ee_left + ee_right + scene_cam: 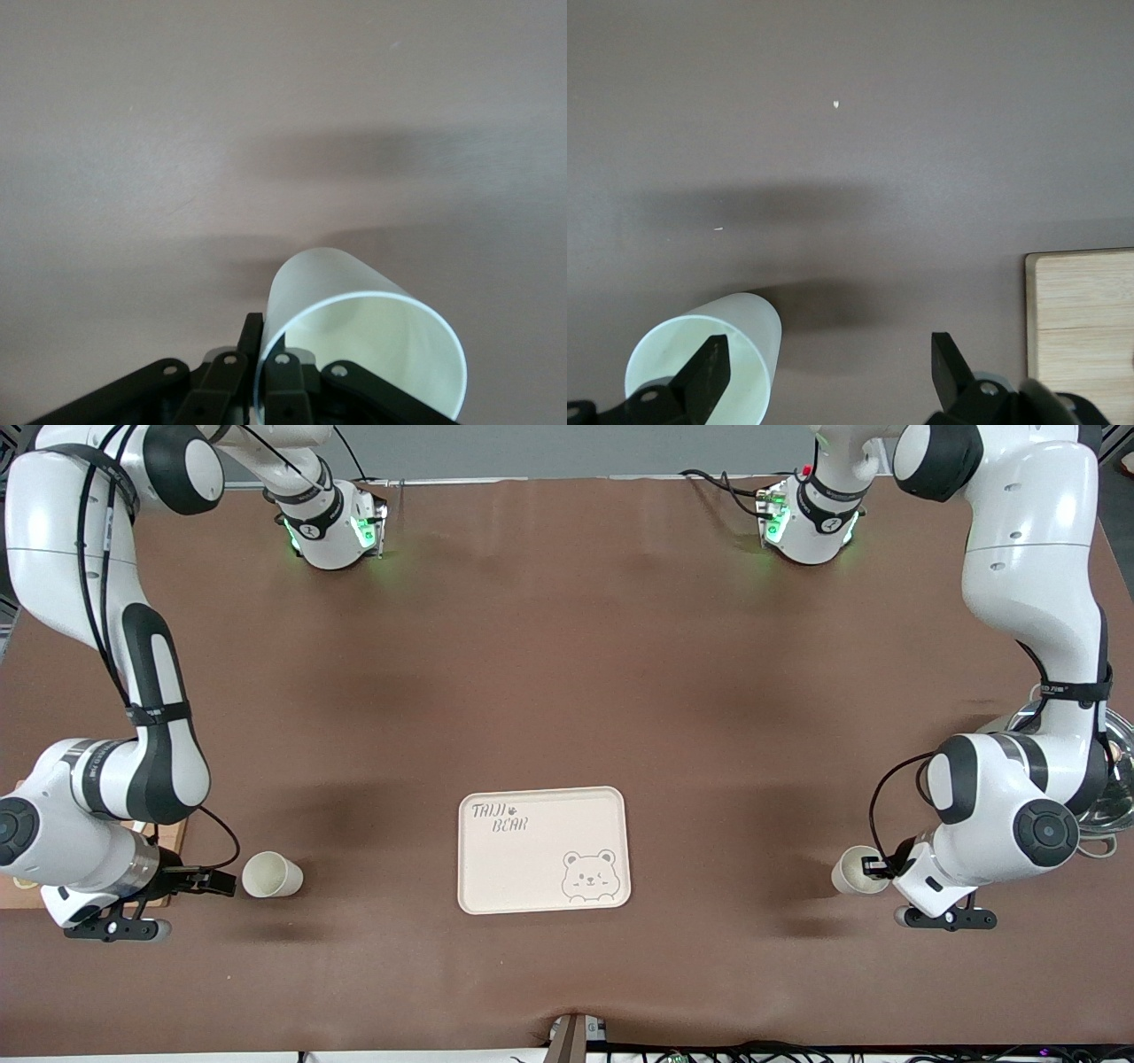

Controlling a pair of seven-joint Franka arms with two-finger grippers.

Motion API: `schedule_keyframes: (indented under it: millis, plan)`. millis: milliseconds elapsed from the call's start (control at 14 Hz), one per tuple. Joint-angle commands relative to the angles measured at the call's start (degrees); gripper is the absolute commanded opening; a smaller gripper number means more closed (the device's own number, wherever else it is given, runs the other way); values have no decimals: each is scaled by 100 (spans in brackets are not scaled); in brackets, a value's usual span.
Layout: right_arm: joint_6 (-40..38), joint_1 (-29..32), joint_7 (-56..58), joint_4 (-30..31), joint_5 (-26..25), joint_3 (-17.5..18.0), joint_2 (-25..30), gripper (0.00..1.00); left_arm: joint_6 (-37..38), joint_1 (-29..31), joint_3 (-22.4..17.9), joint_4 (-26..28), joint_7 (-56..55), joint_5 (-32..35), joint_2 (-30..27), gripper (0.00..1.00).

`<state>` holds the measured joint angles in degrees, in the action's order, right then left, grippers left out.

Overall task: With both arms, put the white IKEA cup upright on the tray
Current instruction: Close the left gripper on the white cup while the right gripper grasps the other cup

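The cream tray (532, 868) printed "TAIJI BEAR" lies in the middle of the table, near the front camera. One white cup (272, 874) lies on its side toward the right arm's end, mouth toward my right gripper (221, 882). That gripper is open wide and low over the table. In the right wrist view (828, 367) one finger (709, 372) stands before the cup's mouth (744, 341). A second white cup (855, 871) is toward the left arm's end. My left gripper (877, 864) is shut on its rim. In the left wrist view (263, 354) one finger is inside this cup (354, 345) and one outside.
A wooden cutting board (170, 838) lies under the right arm's wrist and shows in the right wrist view (1081, 310). A metal pot (1118, 779) sits at the left arm's end of the table. Brown tabletop lies between each cup and the tray.
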<state>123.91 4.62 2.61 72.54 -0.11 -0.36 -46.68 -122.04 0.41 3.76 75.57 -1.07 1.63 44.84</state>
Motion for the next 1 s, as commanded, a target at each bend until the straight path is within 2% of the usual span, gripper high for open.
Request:
schedule_keyframes:
  millis: [0,357,643,929]
  plan:
    - [-7,21,-15,-161,55,45,-148,100,57,-6,212,89,-234,-22,-168,0]
    - [-16,-14,64,-117,64,45,-157,100,347,-14,845,98,-1122,-22,-405,0]
    - [-7,-41,82,-29,73,45,-157,100,365,-76,1118,98,-1666,4,-414,0]
    - [-16,-58,99,128,64,45,-157,100,339,-873,1172,-50,-2746,48,-353,0]
